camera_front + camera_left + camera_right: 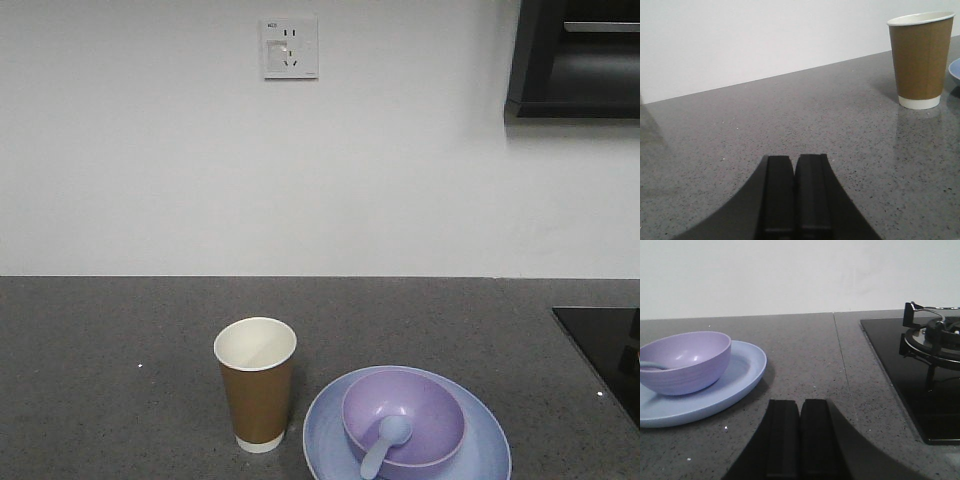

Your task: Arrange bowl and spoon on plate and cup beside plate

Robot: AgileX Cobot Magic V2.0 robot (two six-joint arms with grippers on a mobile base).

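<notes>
The lavender bowl (404,417) sits on the pale blue plate (480,445) near the counter's front edge, and the pale spoon (384,444) leans in the bowl with its scoop inside. The brown paper cup (256,384) stands upright just left of the plate, apart from it. In the left wrist view the cup (920,59) is far right, well ahead of my left gripper (794,161), which is shut and holds nothing. In the right wrist view the bowl (686,361) and plate (742,375) lie to the left of my right gripper (800,404), also shut and empty. Neither gripper shows in the front view.
A black glass hob (910,365) with a metal burner grate (932,335) lies to the right on the grey speckled counter (120,340). A white wall with a socket (289,46) stands behind, and a dark cabinet (575,55) hangs at the upper right.
</notes>
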